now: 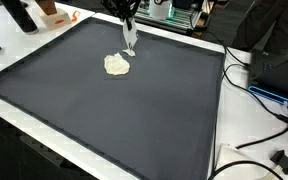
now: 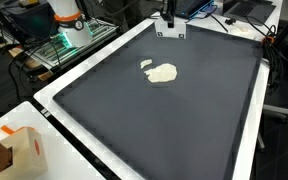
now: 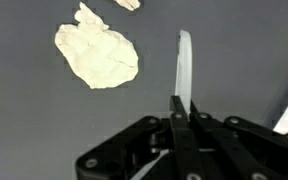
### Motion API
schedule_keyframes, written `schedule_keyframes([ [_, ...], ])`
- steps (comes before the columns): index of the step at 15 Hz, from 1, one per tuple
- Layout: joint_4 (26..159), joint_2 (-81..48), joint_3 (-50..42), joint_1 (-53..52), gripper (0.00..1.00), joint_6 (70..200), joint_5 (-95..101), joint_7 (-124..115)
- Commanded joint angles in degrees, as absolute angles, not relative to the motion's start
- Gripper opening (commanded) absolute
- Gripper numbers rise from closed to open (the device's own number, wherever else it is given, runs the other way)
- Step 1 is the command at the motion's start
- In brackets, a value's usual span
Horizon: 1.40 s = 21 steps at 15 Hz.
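Note:
My gripper (image 3: 182,108) is shut on a thin, flat white blade-like tool (image 3: 185,62) that sticks out ahead of the jaws. The gripper shows at the far edge of a black mat in both exterior views (image 1: 127,15) (image 2: 169,14), with the tool (image 1: 131,42) (image 2: 171,33) hanging below it. A cream, dough-like lump (image 3: 96,55) (image 1: 117,65) (image 2: 163,73) lies flat on the mat, just left of the tool tip in the wrist view. A small cream scrap (image 2: 145,65) (image 3: 127,3) lies beside the lump. The tool is apart from the lump.
The black mat (image 1: 114,115) (image 2: 174,130) covers a white table. A cardboard box (image 2: 22,152) stands at a near corner. Cables (image 1: 269,95) and dark devices lie along one side. An orange-and-white object (image 2: 68,18) and lab gear stand behind the table.

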<state>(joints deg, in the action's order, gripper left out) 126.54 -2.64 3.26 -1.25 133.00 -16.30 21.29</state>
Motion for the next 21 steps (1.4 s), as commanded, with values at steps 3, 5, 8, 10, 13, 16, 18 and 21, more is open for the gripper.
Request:
schedule_keyframes([
  [3, 126.9, -6.9, 3.2, 1.5, 0.01, 133.5, -33.2, 40.1],
  [5, 126.7, -8.4, 3.2, 2.8, 0.01, 132.3, -38.5, 45.6],
  [8, 126.4, -10.3, 3.1, 4.6, 0.01, 130.5, -46.7, 52.8],
  [10, 126.2, -11.6, 2.8, 5.4, 0.01, 129.4, -51.1, 56.2],
  [13, 125.9, -13.7, 2.1, 6.2, 0.01, 127.7, -55.2, 58.4],
  [16, 125.5, -15.6, 1.3, 6.5, 0.01, 126.6, -57.0, 57.4],
  [18, 125.2, -16.7, 0.9, 6.5, 0.01, 126.3, -57.9, 56.4],
  [21, 124.8, -18.1, 0.5, 6.6, 0.01, 126.1, -59.5, 55.4],
])
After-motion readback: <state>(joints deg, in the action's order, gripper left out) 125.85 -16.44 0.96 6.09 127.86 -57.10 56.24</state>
